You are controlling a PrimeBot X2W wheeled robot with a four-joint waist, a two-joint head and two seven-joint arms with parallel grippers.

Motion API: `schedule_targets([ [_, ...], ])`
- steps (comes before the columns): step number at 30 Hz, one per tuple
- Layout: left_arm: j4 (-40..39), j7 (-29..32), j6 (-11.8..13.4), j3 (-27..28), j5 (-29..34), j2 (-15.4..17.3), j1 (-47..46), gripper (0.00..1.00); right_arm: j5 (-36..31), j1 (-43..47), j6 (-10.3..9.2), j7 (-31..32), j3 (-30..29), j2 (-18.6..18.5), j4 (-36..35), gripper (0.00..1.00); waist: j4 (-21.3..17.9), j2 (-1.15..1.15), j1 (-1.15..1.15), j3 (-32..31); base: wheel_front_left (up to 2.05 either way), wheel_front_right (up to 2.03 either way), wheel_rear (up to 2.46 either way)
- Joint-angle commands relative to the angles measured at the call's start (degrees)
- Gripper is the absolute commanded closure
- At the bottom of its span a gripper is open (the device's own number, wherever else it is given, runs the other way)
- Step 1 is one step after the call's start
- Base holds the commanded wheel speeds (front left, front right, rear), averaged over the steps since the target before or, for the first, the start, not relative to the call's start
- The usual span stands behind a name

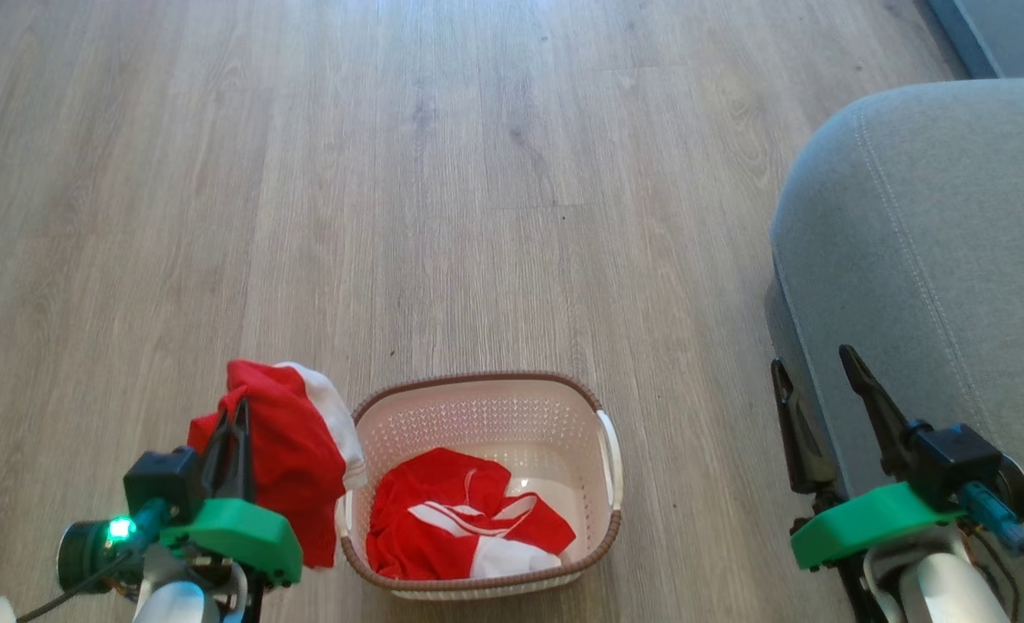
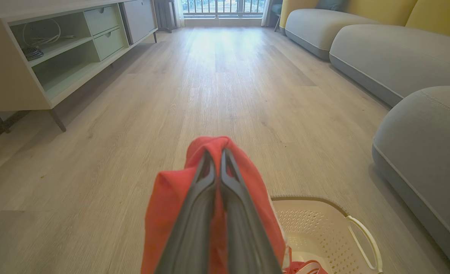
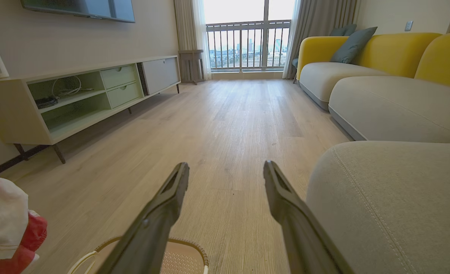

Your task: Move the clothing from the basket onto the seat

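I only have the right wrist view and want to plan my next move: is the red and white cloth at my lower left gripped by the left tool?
Observer: Yes, the left tool is shut on that bright red fabric garment with a white panel.
Operator: Is the cream perforated plastic basket empty?
Observer: No, a second red garment with white stripes lies crumpled on its bottom.
Operator: How is the held one gripped?
Observer: Pinched at a fold near the fingertips; fabric drapes down both sides of the fingers.
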Motion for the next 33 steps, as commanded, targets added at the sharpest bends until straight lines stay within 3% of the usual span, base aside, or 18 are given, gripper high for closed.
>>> schedule_targets([
  [1,-1.9,-0.7,-0.1,2.4,0.5,0.8,-2.8,1.00,-0.3,-2.1,0.41,-0.4,1.2,-1.0,-1.6,0.00,0.0,0.00,0.01,0.1,0.00,0.00,0.00],
  [17,-2.2,-0.7,-1.2,1.6,1.1,0.2,-4.0,1.00,-0.3,-3.4,0.41,-0.4,4.0,-1.4,-1.9,0.00,-0.2,0.00,0.01,0.9,0.00,0.00,0.00],
  [28,-7.7,2.7,-5.6,-6.9,3.3,-1.3,-7.1,1.00,6.8,-11.5,0.41,-0.4,27.4,-5.2,0.6,0.00,0.4,0.00,0.01,0.5,0.00,0.00,0.00],
  [33,-11.4,4.6,-7.8,-12.6,3.6,-2.9,-7.6,1.00,10.1,-15.7,0.41,-0.4,34.7,-6.7,2.9,0.00,1.5,0.00,0.01,0.1,0.00,0.00,0.00],
])
